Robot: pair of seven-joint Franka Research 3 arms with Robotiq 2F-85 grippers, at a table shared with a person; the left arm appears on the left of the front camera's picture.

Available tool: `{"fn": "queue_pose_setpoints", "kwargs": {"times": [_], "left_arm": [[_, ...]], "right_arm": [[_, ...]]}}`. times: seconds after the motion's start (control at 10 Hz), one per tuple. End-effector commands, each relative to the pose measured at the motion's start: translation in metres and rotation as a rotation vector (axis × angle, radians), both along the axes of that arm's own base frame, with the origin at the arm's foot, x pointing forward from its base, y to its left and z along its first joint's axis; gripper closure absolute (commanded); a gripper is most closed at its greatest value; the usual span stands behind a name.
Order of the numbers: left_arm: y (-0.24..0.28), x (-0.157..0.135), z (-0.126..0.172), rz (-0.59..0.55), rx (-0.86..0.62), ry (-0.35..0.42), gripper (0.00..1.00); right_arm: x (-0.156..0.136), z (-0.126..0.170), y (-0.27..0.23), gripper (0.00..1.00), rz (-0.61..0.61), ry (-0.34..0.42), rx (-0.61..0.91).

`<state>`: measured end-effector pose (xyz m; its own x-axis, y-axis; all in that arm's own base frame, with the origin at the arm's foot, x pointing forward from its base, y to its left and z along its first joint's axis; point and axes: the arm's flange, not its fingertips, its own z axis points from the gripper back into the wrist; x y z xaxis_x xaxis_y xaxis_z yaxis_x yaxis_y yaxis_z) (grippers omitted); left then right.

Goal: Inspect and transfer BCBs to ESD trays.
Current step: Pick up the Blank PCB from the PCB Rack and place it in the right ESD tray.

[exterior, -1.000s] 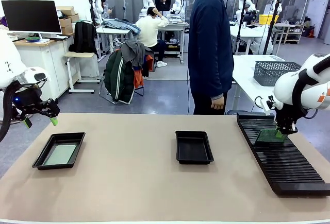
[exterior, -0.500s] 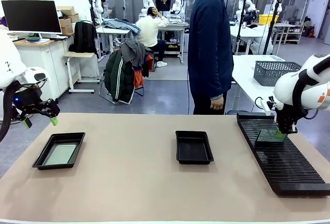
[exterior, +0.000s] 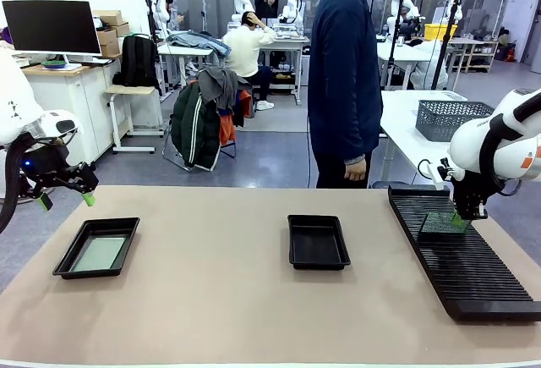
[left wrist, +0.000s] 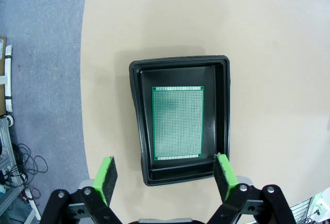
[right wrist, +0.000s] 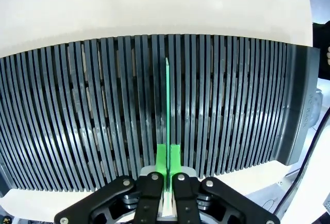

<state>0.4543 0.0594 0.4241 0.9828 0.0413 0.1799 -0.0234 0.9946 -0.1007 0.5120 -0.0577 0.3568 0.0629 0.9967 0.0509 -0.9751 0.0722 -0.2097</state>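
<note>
A green BCB (exterior: pixel 441 222) stands on edge over the black slotted rack (exterior: pixel 461 258) at the right, and my right gripper (exterior: pixel 463 214) is shut on its top edge. Seen from the right wrist, the BCB (right wrist: pixel 167 105) runs as a thin green line away from my right gripper (right wrist: pixel 168 158), above the rack's slots. Another BCB (left wrist: pixel 178 122) lies flat in the left ESD tray (left wrist: pixel 223 105), seen pale in that tray (exterior: pixel 78 251) from the front. My left gripper (exterior: pixel 66 197) hangs open above and left of it; its pads (left wrist: pixel 107 175) frame the tray's near end. The middle ESD tray (exterior: pixel 318 241) holds nothing.
A person in a dark jacket (exterior: pixel 344 72) stands at the far side of the table, arm hanging down. A grey mesh basket (exterior: pixel 448 117) sits on a white table behind the rack. Bare tan tabletop (exterior: pixel 211 300) spreads between the trays and toward the front.
The right gripper has not moved. The left arm has not moved.
</note>
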Motion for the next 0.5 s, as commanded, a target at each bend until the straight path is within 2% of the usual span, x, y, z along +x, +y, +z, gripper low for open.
{"fn": "queue_pose_setpoints", "kwargs": {"times": [0.0,0.4], "left_arm": [[0.0001,-0.0015,-0.0028,0.003,0.004,-0.014,0.00],[0.0001,-0.0015,-0.0028,0.003,0.004,-0.014,0.00]], "right_arm": [[0.0000,-0.0001,-0.0002,1.00,-0.001,0.000,0.000],[0.0000,0.0000,0.0000,0.97,0.000,0.000,0.000]]}}
